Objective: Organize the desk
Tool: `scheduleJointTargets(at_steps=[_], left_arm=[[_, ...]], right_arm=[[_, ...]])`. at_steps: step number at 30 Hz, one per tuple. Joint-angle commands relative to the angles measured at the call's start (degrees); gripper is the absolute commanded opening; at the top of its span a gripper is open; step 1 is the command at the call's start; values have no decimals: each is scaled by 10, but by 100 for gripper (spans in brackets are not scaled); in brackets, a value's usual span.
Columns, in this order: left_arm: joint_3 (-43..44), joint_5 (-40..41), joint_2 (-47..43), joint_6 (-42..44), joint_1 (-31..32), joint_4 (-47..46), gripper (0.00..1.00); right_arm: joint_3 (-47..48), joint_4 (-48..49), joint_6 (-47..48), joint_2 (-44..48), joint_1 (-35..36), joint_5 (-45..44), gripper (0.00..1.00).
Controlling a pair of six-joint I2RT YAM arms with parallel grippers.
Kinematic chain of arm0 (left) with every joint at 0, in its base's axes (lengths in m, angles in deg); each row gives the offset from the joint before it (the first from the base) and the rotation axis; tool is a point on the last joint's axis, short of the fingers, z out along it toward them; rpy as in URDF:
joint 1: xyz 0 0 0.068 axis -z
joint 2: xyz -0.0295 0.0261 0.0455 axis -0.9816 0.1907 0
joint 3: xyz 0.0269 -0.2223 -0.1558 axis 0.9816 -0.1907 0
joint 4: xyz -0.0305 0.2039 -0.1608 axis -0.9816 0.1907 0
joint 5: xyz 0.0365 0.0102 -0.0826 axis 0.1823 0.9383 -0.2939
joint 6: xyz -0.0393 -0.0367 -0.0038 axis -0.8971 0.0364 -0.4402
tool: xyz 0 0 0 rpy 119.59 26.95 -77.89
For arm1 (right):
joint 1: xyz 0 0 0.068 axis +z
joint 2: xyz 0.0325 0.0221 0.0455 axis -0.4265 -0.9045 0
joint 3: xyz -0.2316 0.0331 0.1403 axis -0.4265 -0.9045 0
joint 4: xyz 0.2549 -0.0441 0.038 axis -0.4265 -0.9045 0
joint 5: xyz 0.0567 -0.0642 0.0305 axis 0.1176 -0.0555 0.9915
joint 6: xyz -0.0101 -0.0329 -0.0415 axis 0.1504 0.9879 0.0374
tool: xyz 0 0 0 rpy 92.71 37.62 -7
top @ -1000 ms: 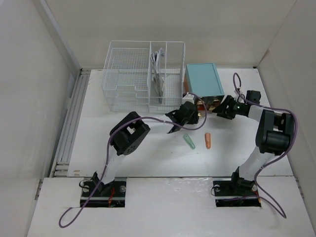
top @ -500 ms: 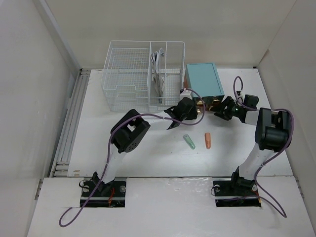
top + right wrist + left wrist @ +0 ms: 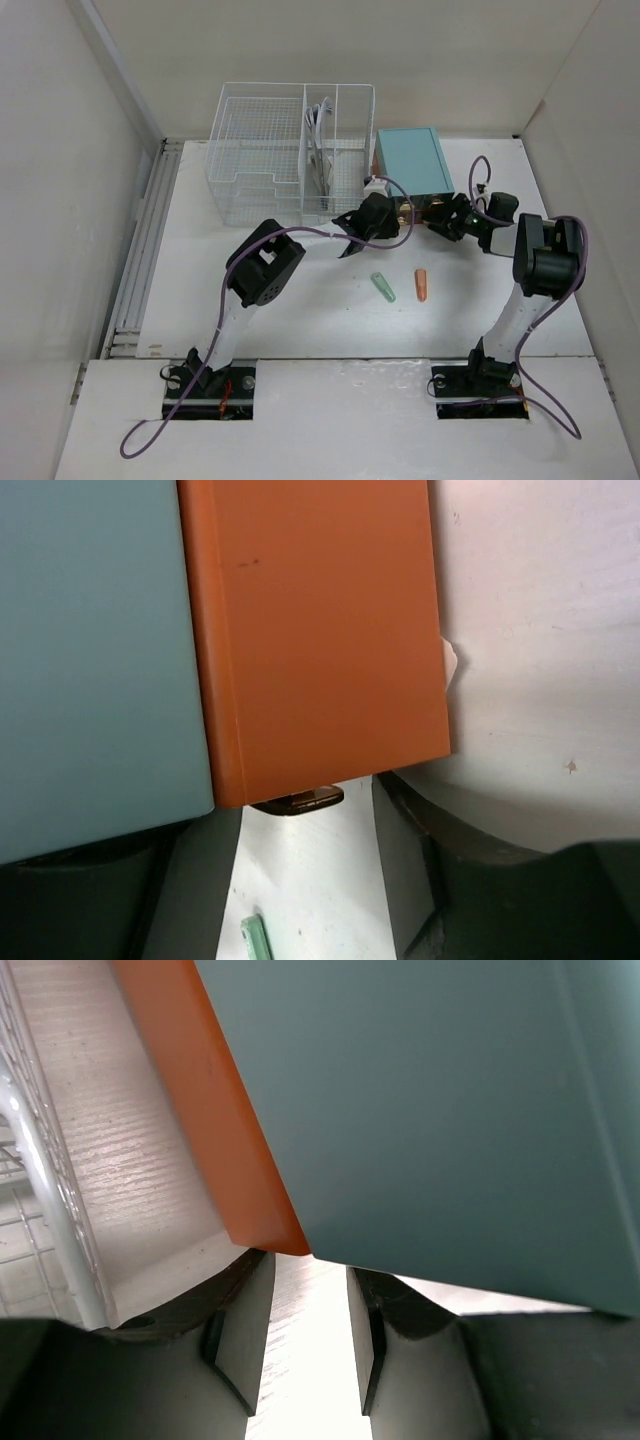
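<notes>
- Up close, the left gripper has its fingers spread, with a narrow strip of bare desk between them and nothing held; the tips sit just short of the near lower corner of the teal box
- The right gripper is spread too, its fingers standing on either side of the small dark knob at the front of the orange drawer; I see no contact with the knob
- From above, both grippers meet at the front of the box, the left one at the corner beside the wire basket, the right one on the drawer side
- The desk is the wide white top under everything; a small green piece and a small orange piece lie loose on it, just apart from each other, near the box front
- My reading: the step in hand is working the drawer, with the left arm placed to steady the box; whether the drawer is meant to go out or in I cannot tell
- Next, the right fingers would need to close squarely on the knob and move straight along the drawer's line, while the left stops the box from sliding
</notes>
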Motion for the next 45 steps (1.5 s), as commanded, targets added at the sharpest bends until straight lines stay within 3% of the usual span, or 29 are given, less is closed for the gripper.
scheduleJointTargets(at_steps=[1,4,5,9,15,17,31,40,45], left_arm=[[26,-7,-4,-3,-8,-11,32],[8,-7,-17,-3,-8,-17,32],[-7,-7,-23,-3,-8,-24,34],[-36,-7,-42,-3,-2,-37,39],[-99,5,-97,-8,18,-44,57],[-125,5,-116,-8,24,-50,59],[-204,60,-283,3,98,10,60],[-201,48,-264,3,103,16,61],[-182,43,-234,3,103,16,60]], right_arm=[[1,83,-30,0,8,-12,58],[-10,94,-30,5,8,-18,43],[-20,100,-30,12,8,-23,32],[-42,131,-48,32,8,-35,24],[-78,131,-42,65,2,-20,23],[-84,102,-28,86,-3,-4,23],[-99,-263,253,157,-50,28,24],[-86,-285,274,130,-56,55,24],[-73,-357,321,136,-61,55,24]])
